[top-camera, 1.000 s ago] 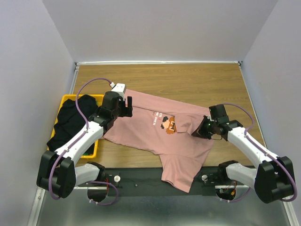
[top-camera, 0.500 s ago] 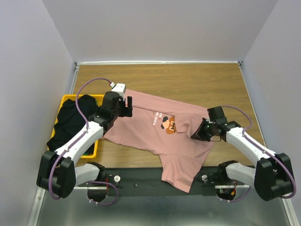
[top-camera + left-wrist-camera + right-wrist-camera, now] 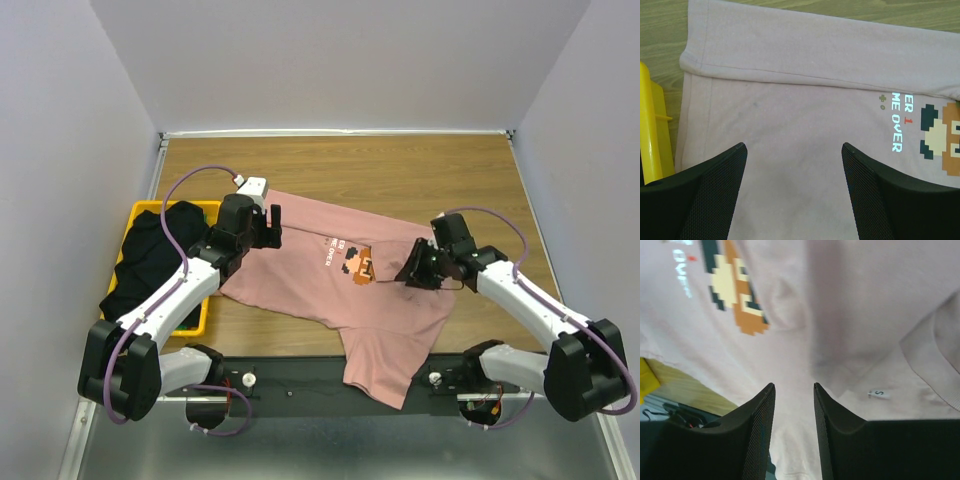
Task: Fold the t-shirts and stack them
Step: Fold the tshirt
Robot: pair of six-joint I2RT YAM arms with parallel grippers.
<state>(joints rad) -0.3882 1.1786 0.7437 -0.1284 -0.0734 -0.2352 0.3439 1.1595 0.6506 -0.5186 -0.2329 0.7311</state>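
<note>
A dusty-pink t-shirt (image 3: 330,290) with a pixel-art face (image 3: 357,265) lies spread across the wooden table, one end hanging over the near edge. My left gripper (image 3: 270,228) hovers open over its left part, with bare pink cloth (image 3: 805,90) between the fingers (image 3: 715,190). My right gripper (image 3: 412,272) hangs over the shirt's right side near the collar, jaws apart with nothing between them (image 3: 793,385); a size tag (image 3: 878,394) shows beside it. A black t-shirt (image 3: 150,262) lies heaped in the yellow basket (image 3: 205,208).
The yellow basket stands at the table's left edge, and its rim (image 3: 649,130) shows close to my left finger. Bare wood (image 3: 400,170) stretches behind the shirt. Grey walls close in three sides. A black rail (image 3: 300,375) runs along the near edge.
My right gripper has opened and let go of the pink cloth it pinched, shifting a little left and away from me. The left arm has not moved.
</note>
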